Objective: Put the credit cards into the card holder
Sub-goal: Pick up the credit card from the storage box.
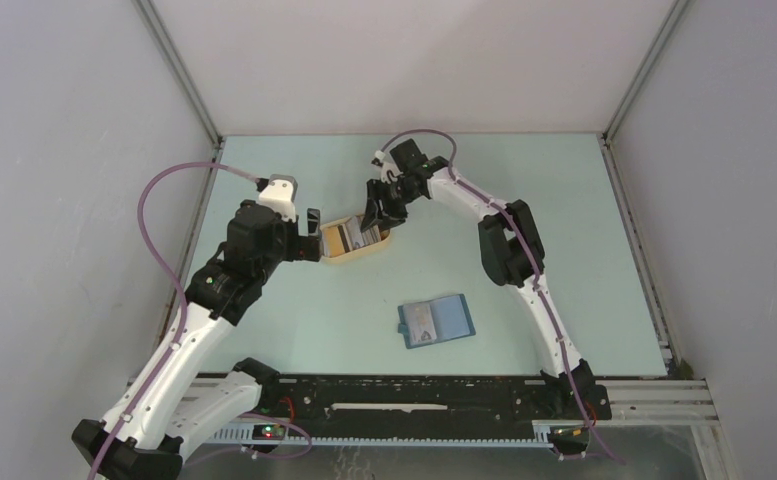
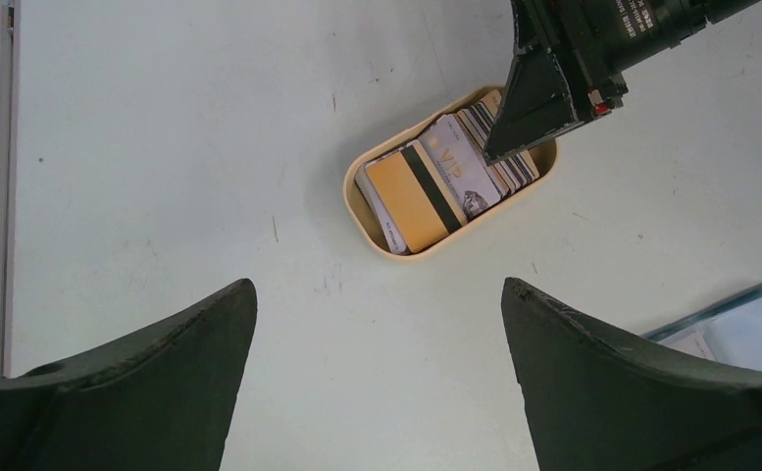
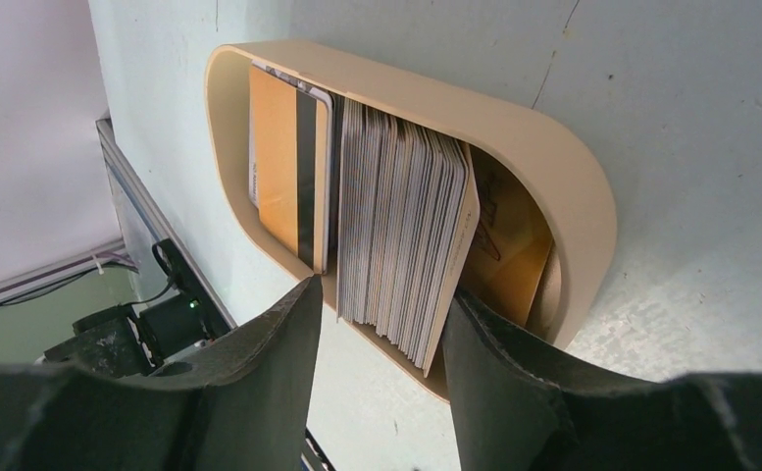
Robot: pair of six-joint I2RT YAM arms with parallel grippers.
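Two grippers work at the tray (image 3: 553, 167). Your right gripper (image 3: 381, 294) straddles the upright stack of credit cards (image 3: 396, 216) inside it, jaws apart, with a sliver of gap on one side and nothing clamped. Your left gripper (image 2: 379, 285) hovers wide open beside the tray. The card holder (image 1: 436, 321) lies open, well apart from the tray.

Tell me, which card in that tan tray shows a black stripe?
The yellow-orange card, lying at the end of the tray away from the right gripper; the others are pale or stacked edge-on.
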